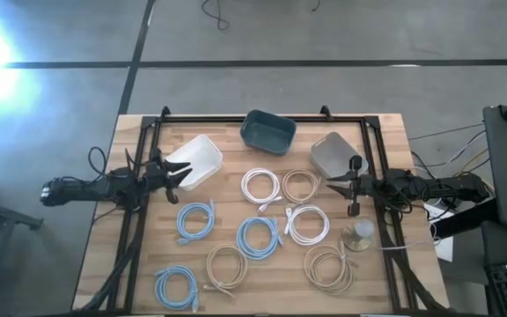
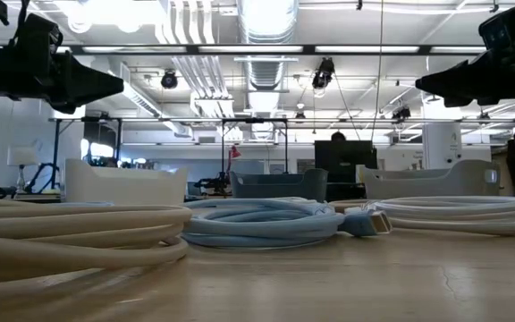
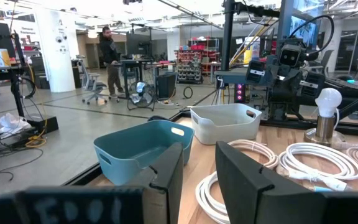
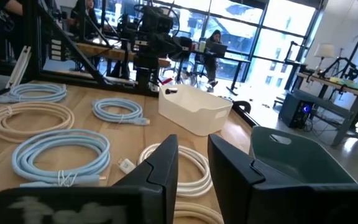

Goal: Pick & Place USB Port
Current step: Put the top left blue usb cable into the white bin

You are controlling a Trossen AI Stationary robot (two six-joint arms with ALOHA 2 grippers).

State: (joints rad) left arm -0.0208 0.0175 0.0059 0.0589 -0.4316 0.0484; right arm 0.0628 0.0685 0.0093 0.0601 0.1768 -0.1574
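Left gripper (image 1: pixel 181 174): mine sat over the table's left side, fingers spread with a plain gap between them, nothing in them and touching nothing. The tips were right at the white bin's near edge.
Right gripper (image 1: pixel 334 183): same deal on the right side, fingers apart, empty, hanging just beside the grey bin.
White bin (image 1: pixel 196 161): at the back left, tilted a bit off square, just in front of my left fingertips.
Teal bin (image 1: pixel 268 132): back centre, between the other two bins.
Grey bin (image 1: pixel 334 155): back right, close to my right gripper.
USB cables: none picked up, all coiled flat on the wood. White coil (image 1: pixel 260 187) and beige coil (image 1: pixel 300 187) lay side by side mid-table, another white coil (image 1: pixel 307 224) below them, light blue coils at (image 1: pixel 195 220), (image 1: pixel 258 237) and (image 1: pixel 176 285), beige coils at (image 1: pixel 225 268) and (image 1: pixel 329 269).
Connector ends: honestly too small to tell the plug type.
Light bulb on a stand (image 1: pixel 358 234): stood on the right side, next to the lower white coil, near my right arm.
Table (image 1: pixel 385 291): wooden top with a black frame running round it.
In the way: nothing sat between either gripper and the coils.
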